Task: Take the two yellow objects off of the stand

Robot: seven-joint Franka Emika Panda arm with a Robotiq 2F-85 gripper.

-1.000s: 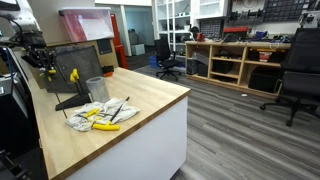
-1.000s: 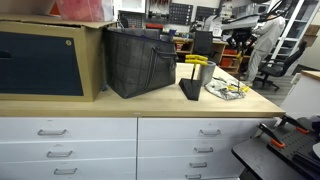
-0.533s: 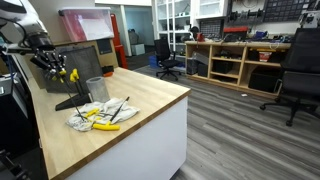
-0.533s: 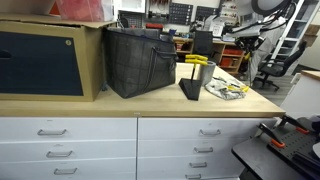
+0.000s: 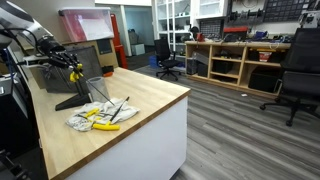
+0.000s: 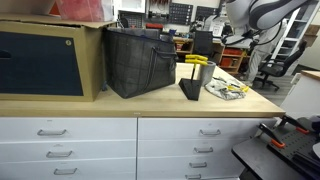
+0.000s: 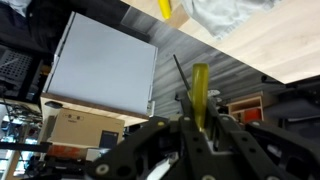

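Yellow plastic shows between the jaws of the black Robotiq gripper point(image 7: 200, 122), which pinch the handle of a small yellow-handled hand tool with a dark tip point(image 7: 201, 85), held in the air near the dark slanted stand point(image 6: 189, 90). A second yellow-handled tool point(image 6: 195, 60) sits at the stand's top edge, beside a grey metal cup point(image 5: 97, 88) on the light wooden worktop point(image 5: 150, 100). Done well, the carry would hold the pinch firm, clear the panel fully, and lower the tool flat near the crumpled white cloth point(image 5: 95, 115) before letting go.

Bright overhead light; wrist view blurry, low-res.
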